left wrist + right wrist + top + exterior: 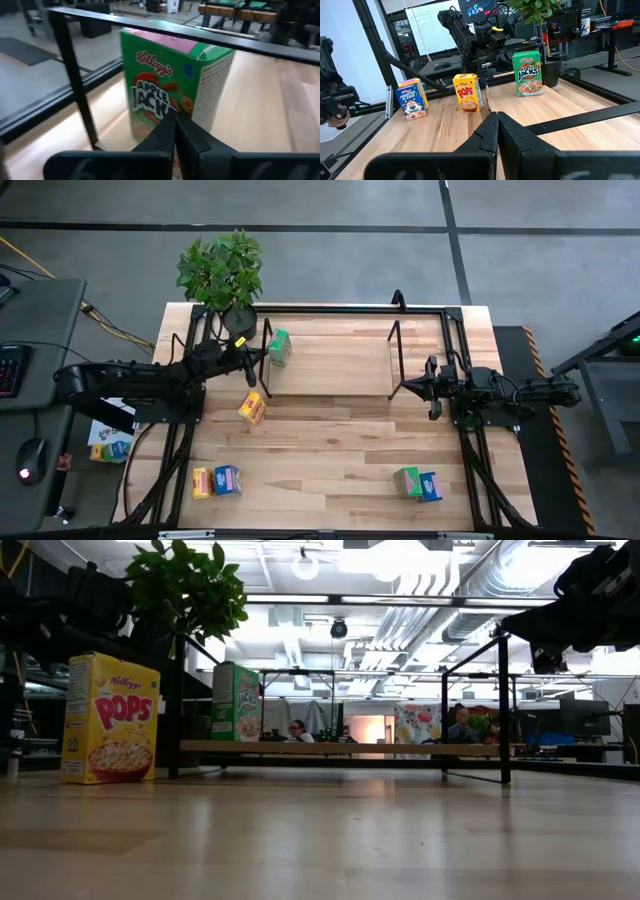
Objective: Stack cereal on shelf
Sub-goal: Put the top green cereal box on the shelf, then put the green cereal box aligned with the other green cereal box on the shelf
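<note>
L end effector (249,363) sits at the shelf's left end, fingers pressed together w/ nothing between them, tips just short of the green cereal box (280,347). In the left wrist view the closed fingers (165,131) point straight at that box (170,85), a black rod of the shelf crossing in front of its top. Box stands upright on the shelf (330,360) board, at the left end, near the potted plant (222,270) at the table's back left corner.

R end effector (432,385) hovers at the shelf's right end, fingers also closed, empty; its arm reaches in from the table's right side.

Rest of the cereal is on the table (330,450) itself: yellow box (252,408) upright just in front of the shelf's left end, near the L arm; yellow box + blue box pair (216,481) side by side at front left; green + blue pair (418,483) at front right. Low view shows the yellow box (108,720) upright in front & the green one (236,701) behind it on the shelf board (340,747). A few people visible far back in the room behind the table
</note>
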